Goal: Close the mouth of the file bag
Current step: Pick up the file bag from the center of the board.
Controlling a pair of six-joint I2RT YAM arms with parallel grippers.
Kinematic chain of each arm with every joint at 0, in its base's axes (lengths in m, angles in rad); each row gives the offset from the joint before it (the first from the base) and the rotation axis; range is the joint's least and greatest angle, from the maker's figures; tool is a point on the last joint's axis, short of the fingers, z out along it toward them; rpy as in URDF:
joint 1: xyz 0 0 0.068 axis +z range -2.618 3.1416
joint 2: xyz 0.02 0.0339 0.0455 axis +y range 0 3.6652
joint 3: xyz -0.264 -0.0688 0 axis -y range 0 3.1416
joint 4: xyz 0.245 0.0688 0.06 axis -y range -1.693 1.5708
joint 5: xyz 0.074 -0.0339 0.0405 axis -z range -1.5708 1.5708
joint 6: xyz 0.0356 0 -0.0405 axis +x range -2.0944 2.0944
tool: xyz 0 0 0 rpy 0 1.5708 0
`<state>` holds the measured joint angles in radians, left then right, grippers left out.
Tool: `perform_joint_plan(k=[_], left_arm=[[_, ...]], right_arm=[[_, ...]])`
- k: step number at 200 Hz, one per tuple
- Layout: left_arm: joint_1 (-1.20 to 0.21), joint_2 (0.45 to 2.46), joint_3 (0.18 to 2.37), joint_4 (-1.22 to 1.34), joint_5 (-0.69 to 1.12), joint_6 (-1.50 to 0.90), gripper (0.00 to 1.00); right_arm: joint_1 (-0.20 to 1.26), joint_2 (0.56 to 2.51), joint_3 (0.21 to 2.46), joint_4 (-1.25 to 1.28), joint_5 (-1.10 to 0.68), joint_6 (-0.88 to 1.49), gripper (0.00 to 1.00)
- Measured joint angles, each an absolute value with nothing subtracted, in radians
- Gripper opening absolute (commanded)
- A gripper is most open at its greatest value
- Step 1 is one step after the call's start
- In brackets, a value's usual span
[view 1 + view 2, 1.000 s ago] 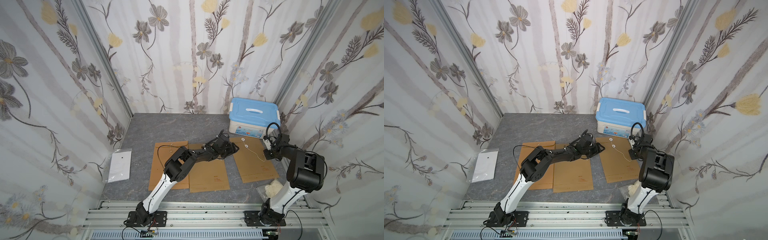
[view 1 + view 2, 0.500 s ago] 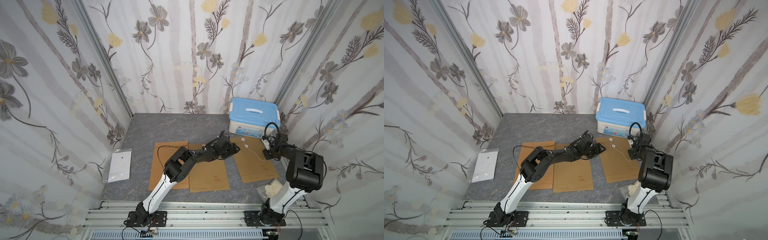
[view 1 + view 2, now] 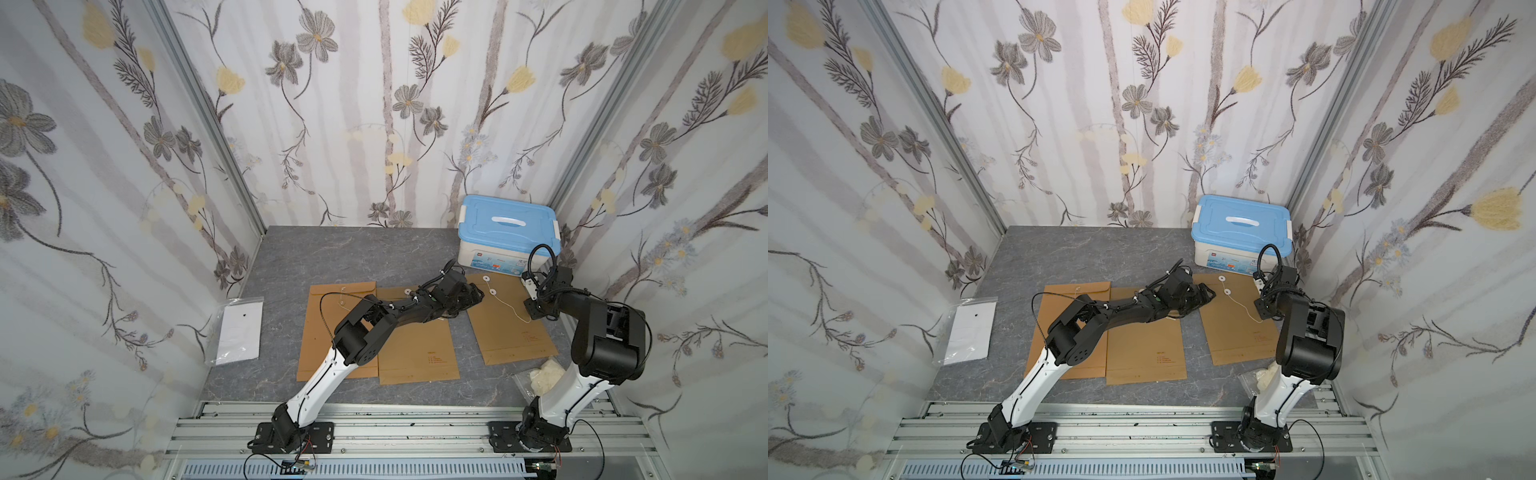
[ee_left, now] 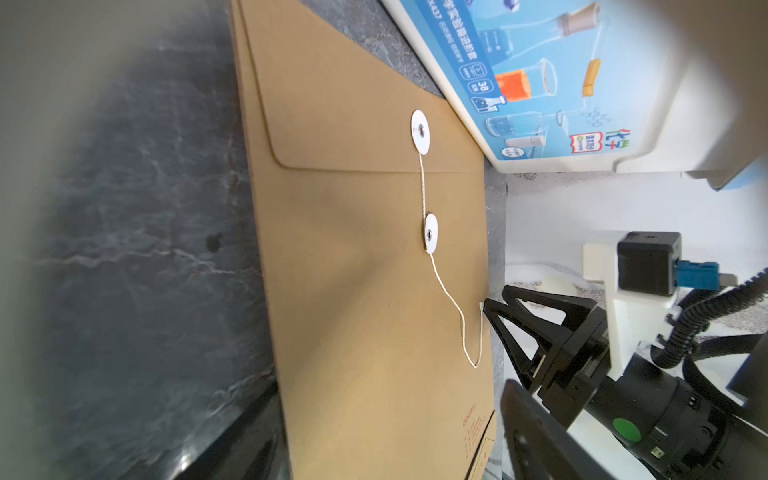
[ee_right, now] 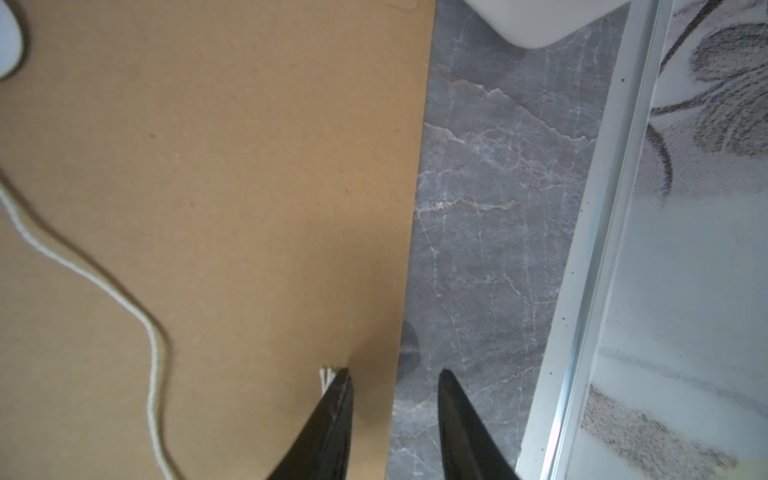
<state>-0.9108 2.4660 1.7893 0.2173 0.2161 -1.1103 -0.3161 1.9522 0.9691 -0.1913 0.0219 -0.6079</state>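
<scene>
Grey table (image 3: 353,257): two brown envelopes (image 3: 415,353) lie left of the file bag, with the left arm stretched over them. The blue-lidded box (image 3: 509,232) sits shut just beyond the bag, contents unseen. A clear sleeve (image 3: 240,328) holds a white sheet. File bag (image 3: 509,328) lies flat at right, flap down, string (image 4: 451,299) loose across it. Right gripper (image 5: 395,372) parted and empty, one fingertip at the string's frayed end. Left gripper (image 3: 473,296) spread wide, empty, over the bag's side edge near the flap

Jaws apart: left pincer (image 3: 476,296), right pincer (image 5: 394,370).
</scene>
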Motion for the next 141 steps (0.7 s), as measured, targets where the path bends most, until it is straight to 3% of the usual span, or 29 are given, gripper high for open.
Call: perform_joint_plan(k=[33, 60, 73, 102, 141], left_arm=[[-0.906, 2.471, 1.729, 0.37, 0.252, -1.158, 0.67], [-0.907, 2.484, 1.72, 0.408, 0.286, -1.179, 0.46], [-0.908, 2.489, 1.719, 0.407, 0.294, -1.182, 0.44], [-0.908, 2.502, 1.73, 0.402, 0.312, -1.19, 0.0], [-0.908, 2.501, 1.731, 0.378, 0.32, -1.194, 0.0]], right_arm=[[-0.312, 1.954, 0.971, -0.194, 0.027, -0.619, 0.36], [-0.311, 1.955, 0.974, -0.2, 0.028, -0.622, 0.34], [-0.311, 1.955, 0.974, -0.203, 0.027, -0.622, 0.34], [-0.311, 1.951, 0.972, -0.199, 0.027, -0.622, 0.34], [-0.31, 1.909, 0.951, -0.217, 0.02, -0.609, 0.35]])
